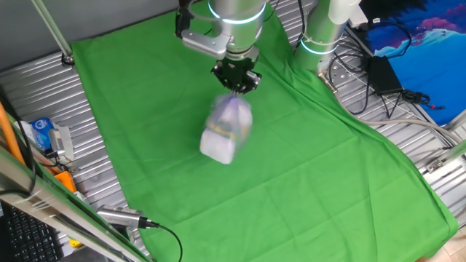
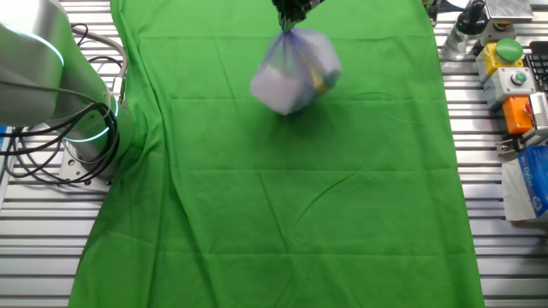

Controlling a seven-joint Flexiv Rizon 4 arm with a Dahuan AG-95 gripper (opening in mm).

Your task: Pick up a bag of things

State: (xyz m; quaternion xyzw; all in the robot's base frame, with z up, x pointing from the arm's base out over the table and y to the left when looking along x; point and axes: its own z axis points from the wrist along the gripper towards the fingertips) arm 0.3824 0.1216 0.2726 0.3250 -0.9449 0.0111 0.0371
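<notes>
Green cloth (image 1: 291, 175) covers most of the ribbed metal table (image 2: 34, 248), wrinkled, draping off the edges. Above it, the silver arm (image 1: 237, 22) reaches down with a glowing teal ring around its wrist. At its tip, the black gripper (image 1: 236, 81) is pinched tight on the gathered, purple-tinged neck of the bag of things (image 1: 226, 131), and the bag hangs below it, blurred, apparently clear of the cloth! In the other fixed view the bag (image 2: 295, 73) tilts out to one side under the gripper (image 2: 291, 15), a flash of yellow showing through the plastic, the rest pale and smeared. Off the cloth, a blue-and-white packet (image 1: 40, 135) lies at the table's edge beside an orange-and-grey device (image 2: 520, 111), well apart from the bag.
</notes>
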